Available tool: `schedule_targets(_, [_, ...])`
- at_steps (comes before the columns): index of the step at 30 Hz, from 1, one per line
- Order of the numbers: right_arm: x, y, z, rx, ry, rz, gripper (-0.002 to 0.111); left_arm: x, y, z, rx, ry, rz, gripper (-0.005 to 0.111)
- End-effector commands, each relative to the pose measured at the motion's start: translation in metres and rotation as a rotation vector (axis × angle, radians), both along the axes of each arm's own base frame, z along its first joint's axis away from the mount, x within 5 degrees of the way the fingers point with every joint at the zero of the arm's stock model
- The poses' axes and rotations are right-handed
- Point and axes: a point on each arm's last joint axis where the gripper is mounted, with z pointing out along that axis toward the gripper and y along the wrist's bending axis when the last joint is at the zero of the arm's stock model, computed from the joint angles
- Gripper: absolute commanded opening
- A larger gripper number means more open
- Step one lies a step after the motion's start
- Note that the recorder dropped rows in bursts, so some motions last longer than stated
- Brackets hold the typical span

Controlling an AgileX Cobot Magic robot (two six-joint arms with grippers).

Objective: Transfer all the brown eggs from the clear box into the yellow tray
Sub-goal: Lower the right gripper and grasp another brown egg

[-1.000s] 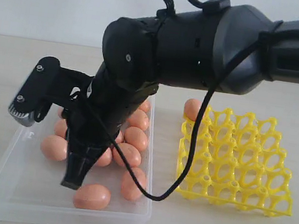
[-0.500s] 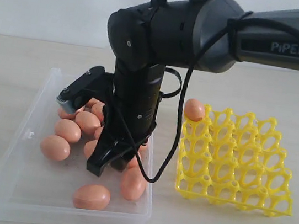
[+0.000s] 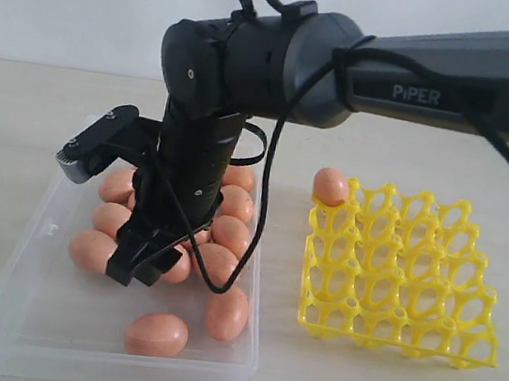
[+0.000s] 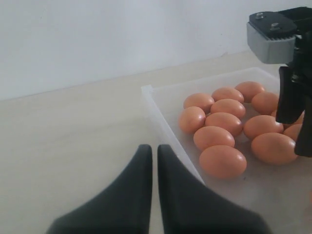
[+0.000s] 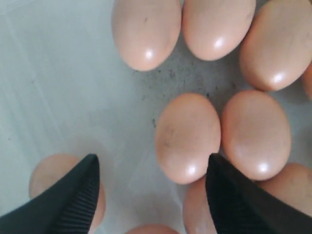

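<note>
My right gripper [image 5: 152, 163] hangs spread wide and empty over the brown eggs [image 5: 187, 136] in the clear box [image 3: 38, 312]; my left gripper [image 4: 154, 151] is closed, holding nothing.

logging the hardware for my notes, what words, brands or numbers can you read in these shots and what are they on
"PiPER": white letters on the black arm, exterior view.
Nothing else is readable: the brown eggs, clear box and yellow tray carry no text, and both wrist views show none.
</note>
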Motion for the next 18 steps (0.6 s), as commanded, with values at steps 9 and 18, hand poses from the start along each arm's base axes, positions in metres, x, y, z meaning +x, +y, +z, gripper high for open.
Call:
schedule_targets(9, [0.026, 0.02, -0.026, -0.062, 0.021, -0.004, 0.055, 0.0, 0.0, -0.001, 0.001, -0.003, -0.005, 0.004])
schedule_targets(18, [0.034, 0.012, -0.04, -0.131, 0.068, -0.034, 0.055, 0.0, 0.0, -0.001, 0.001, -0.003, -0.005, 0.004])
